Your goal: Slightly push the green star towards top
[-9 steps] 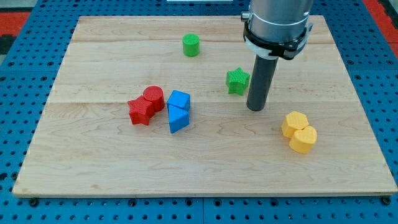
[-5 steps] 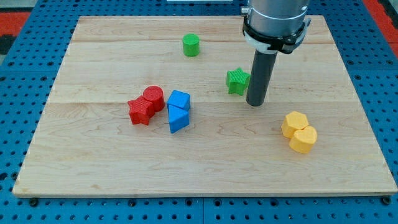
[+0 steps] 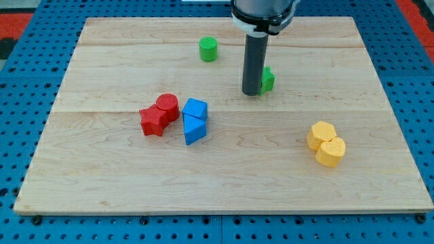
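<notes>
Blue pegboard surrounds a pale wooden board [image 3: 102, 176] carrying eight blocks in four colours. Two are green: a cylinder [image 3: 208, 49] near the view's top, and the green star [image 3: 268, 79], mostly hidden behind the rod. My tip [image 3: 251, 92] rests on the board at the star's left side, touching or just beside it; it is a bare rod and grips nothing. Two red blocks, a star [image 3: 153, 121] and a cylinder [image 3: 167, 106], touch. Just right of them are two blue blocks, a cube [image 3: 195, 108] above a wedge [image 3: 194, 129]. Two yellow blocks [image 3: 326, 144] touch at the view's right.
</notes>
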Robot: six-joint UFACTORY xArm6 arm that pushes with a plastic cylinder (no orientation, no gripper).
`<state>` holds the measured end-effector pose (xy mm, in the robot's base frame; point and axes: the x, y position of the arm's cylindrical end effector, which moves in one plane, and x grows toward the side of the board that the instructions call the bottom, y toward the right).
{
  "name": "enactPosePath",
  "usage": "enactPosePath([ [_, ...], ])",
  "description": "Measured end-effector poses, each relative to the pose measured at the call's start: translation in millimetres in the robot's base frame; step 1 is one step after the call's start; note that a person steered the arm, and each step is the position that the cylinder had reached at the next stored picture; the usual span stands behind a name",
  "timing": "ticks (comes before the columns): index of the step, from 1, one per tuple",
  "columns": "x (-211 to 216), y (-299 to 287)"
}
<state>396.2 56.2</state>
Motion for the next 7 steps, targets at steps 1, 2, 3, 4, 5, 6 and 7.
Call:
enactPosePath([
  [1, 0, 0],
  [2, 0, -6],
  [3, 0, -6],
  [4, 3, 7],
  [5, 20, 15],
  [6, 77, -11],
  [7, 157, -76],
])
